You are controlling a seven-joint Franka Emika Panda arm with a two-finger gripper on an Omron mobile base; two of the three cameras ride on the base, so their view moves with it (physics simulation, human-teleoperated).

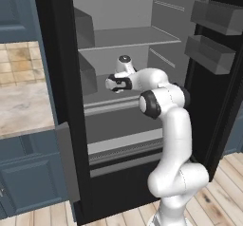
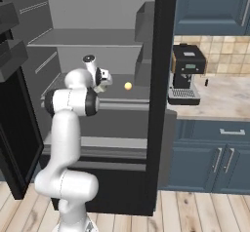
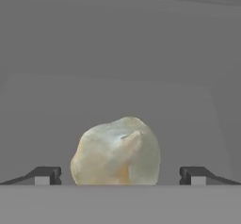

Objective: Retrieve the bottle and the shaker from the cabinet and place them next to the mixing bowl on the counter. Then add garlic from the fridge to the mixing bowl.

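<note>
At the near edge of the hand view, the gripper (image 3: 120,175) is seen with its 2 dark fingertips (image 3: 46,175) spread wide, 1 at 8 o'clock and 1 at 4 o'clock, nothing pinched between them. Between them, at 6 o'clock and just ahead, the garlic (image 3: 116,152) sits on a pale grey shelf (image 3: 117,100) inside the fridge (image 2: 161,55); it is not yet touched, as far as can be told. In the right base view the garlic (image 2: 128,86) is found right at the hand's fingers, well inside the open fridge, with a coffee machine (image 2: 186,75) on the counter (image 2: 224,99) beyond the fridge wall. The step in hand is judged to be the final approach for the grasp. The bulb should be kept centred between the tips, the hand advanced until both pads pass its widest part, and only then closed, since a rounded bulb may be squeezed out forward.
</note>
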